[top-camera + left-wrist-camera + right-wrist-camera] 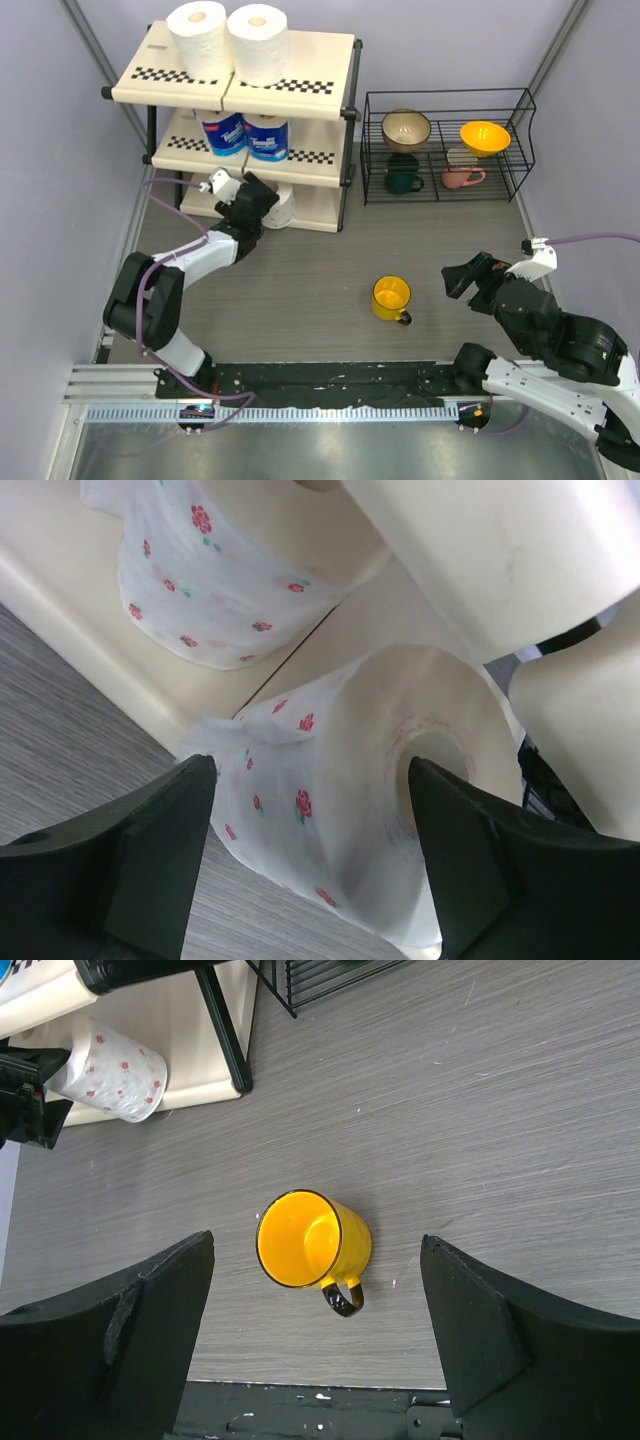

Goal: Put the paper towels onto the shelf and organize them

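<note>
The shelf (300, 85) stands at the back left. Two bare white rolls (198, 35) (259, 40) stand on its top tier. Two blue-wrapped rolls (224, 133) (266, 135) stand on the middle tier. A white roll with red flower print (330, 810) stands upright at the front edge of the bottom tier (60, 590), also seen from above (283, 205). Another flowered roll (220, 590) sits to its left. My left gripper (310, 770) is open, with its fingers to either side of the right flowered roll. My right gripper (315, 1330) is open and empty above the table at the right (462, 280).
A yellow mug (390, 297) stands upright on the table between the arms, below my right gripper (305, 1240). A black wire rack (445, 145) with bowls and mugs stands at the back right. Grey walls close both sides.
</note>
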